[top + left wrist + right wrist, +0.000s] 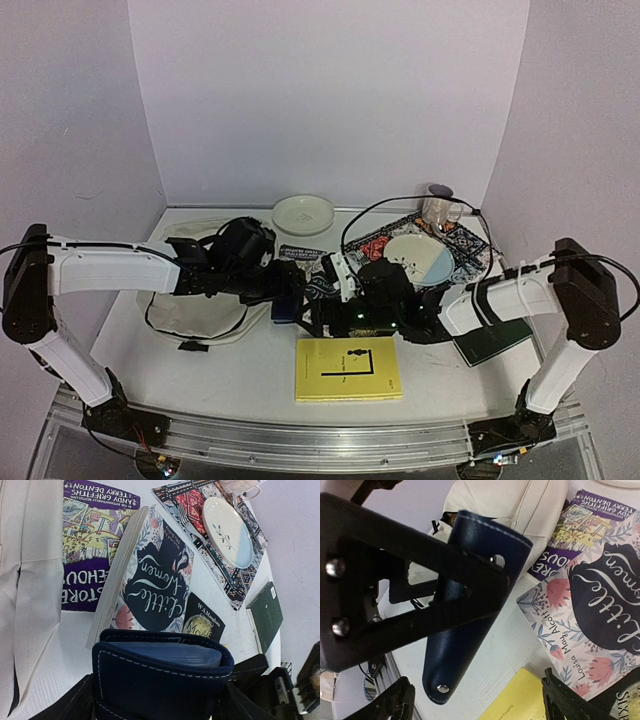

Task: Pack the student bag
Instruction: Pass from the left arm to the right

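Observation:
The cream student bag [200, 295] lies flat at the left, under my left arm; it also shows in the left wrist view [30, 590] and the right wrist view [520, 505]. My left gripper [284, 292] is shut on a navy blue stitched case [160, 680] and holds it above the table beside the bag. The case hangs in the right wrist view [470, 605], clamped between the left gripper's black fingers. My right gripper [480, 705] is open and empty, just right of the case, over the yellow book's corner [520, 702].
Books lie in the middle: Little Women [155, 580], a purple paperback [87, 540], a black paperback [202, 622] and a yellow book [348, 368]. A green book [495, 340] lies at the right. A patterned placemat [465, 250] bears a plate [420, 258]. A white plate [303, 213] and a mug [440, 208] stand behind.

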`<state>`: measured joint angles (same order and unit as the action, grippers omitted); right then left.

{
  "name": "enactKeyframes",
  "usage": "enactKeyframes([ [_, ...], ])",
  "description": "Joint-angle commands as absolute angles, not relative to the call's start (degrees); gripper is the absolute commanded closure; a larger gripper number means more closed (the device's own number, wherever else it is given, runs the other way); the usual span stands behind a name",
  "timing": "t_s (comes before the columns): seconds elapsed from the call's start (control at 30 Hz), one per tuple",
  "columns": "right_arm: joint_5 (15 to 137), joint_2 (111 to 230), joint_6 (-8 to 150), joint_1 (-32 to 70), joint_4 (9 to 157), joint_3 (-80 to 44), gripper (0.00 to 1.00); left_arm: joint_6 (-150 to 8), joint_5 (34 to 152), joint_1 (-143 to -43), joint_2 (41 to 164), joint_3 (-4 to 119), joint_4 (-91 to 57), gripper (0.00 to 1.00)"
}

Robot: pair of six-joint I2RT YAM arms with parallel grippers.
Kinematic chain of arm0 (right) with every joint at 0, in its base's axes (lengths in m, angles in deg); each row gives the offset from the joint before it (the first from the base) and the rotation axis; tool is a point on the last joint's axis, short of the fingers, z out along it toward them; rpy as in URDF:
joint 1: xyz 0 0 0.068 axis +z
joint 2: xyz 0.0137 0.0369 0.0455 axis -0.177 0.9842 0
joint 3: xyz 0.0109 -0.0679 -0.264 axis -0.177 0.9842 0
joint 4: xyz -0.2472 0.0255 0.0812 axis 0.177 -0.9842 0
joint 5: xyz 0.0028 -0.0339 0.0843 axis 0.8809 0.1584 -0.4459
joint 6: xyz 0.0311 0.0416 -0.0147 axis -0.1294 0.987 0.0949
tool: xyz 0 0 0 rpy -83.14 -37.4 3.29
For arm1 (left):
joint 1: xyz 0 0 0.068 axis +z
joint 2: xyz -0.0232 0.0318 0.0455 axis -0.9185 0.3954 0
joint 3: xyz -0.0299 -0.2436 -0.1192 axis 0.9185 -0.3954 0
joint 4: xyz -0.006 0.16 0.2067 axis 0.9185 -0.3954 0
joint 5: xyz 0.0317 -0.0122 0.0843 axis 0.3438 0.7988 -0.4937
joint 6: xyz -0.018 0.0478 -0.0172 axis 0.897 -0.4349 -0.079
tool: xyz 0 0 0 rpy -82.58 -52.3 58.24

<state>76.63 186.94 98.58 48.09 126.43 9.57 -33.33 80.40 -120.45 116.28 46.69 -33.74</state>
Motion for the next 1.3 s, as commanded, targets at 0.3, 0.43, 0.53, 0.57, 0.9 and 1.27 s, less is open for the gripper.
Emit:
enactKeyframes([
  [0.3, 73.82, 190.88, 101.6, 48.12, 131.17, 3.35, 0.24, -31.38, 84.06, -120.76, 114.76, 46.09, -27.66, 0.24],
  [0.43, 73.55, 190.69, 101.94, 48.16, 131.29, 2.46, 0.25, -31.13, 84.49, -120.84, 115.18, 46.03, -26.78, 0.24],
  [0.53, 74.79, 190.52, 102.24, 48.01, 131.22, 2.67, 0.35, -31.09, 84.6, -120.93, 115.16, 46.14, -26.26, 0.24],
  [0.57, 75.22, 190.5, 102.45, 47.92, 131.18, 2.85, 0.39, -31.14, 84.61, -120.94, 115.06, 46.11, -26.16, 0.24],
  [0.9, 75.23, 190.0, 104.11, 46.8, 131.28, 4.67, 1.0, -34.44, 85.32, -120.73, 111.45, 43.84, -27.0, 0.14],
  [1.27, 76.83, 184.72, 104.55, 44.47, 131.02, 10.35, 1.0, -49.47, 70.87, -119.81, 109.0, 48.5, -52.95, 0.01],
])
